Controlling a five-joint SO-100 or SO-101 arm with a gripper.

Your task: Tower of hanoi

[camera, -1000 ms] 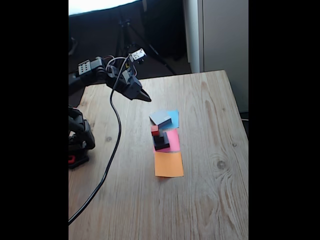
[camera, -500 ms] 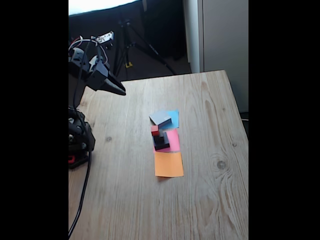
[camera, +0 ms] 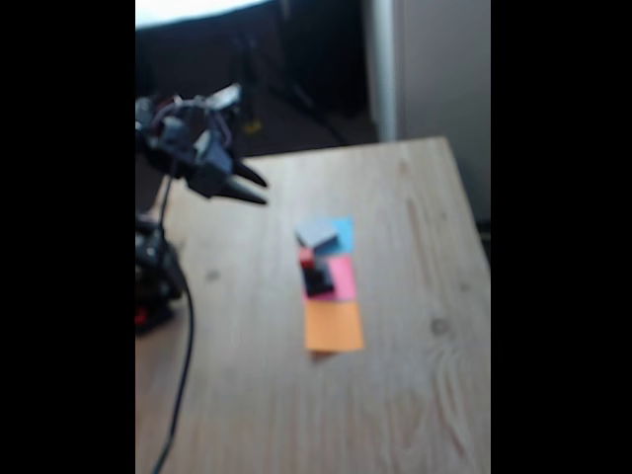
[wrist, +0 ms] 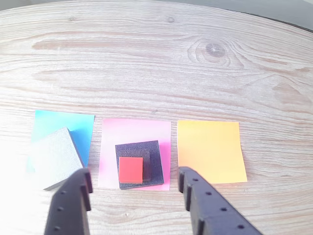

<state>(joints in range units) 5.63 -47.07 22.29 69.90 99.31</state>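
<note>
In the wrist view a tiny red cube (wrist: 130, 170) sits off-centre on a dark square block (wrist: 152, 164), which rests on a pink paper square (wrist: 134, 131). Whether there is one dark block or two stacked, I cannot tell. A larger grey block (wrist: 55, 156) lies partly on a blue paper square (wrist: 73, 125) to the left. My gripper (wrist: 133, 175) is open, its fingers (wrist: 73, 200) low in the frame and holding nothing. In the blurred fixed view the gripper (camera: 259, 190) hovers above the table, left of and apart from the red cube (camera: 306, 256), dark stack (camera: 319, 282) and grey block (camera: 316, 234).
An orange paper square (wrist: 210, 151) lies bare to the right of the pink one, also seen in the fixed view as the orange square (camera: 333, 326). The arm's base (camera: 156, 281) and a black cable (camera: 183, 375) stand at the table's left side. Bare wood surrounds the squares.
The gripper swung left away from the blocks, then came back slightly right and lower, and its fingers now show parted. The blocks and papers have not moved. The fixed view has turned blurry.
</note>
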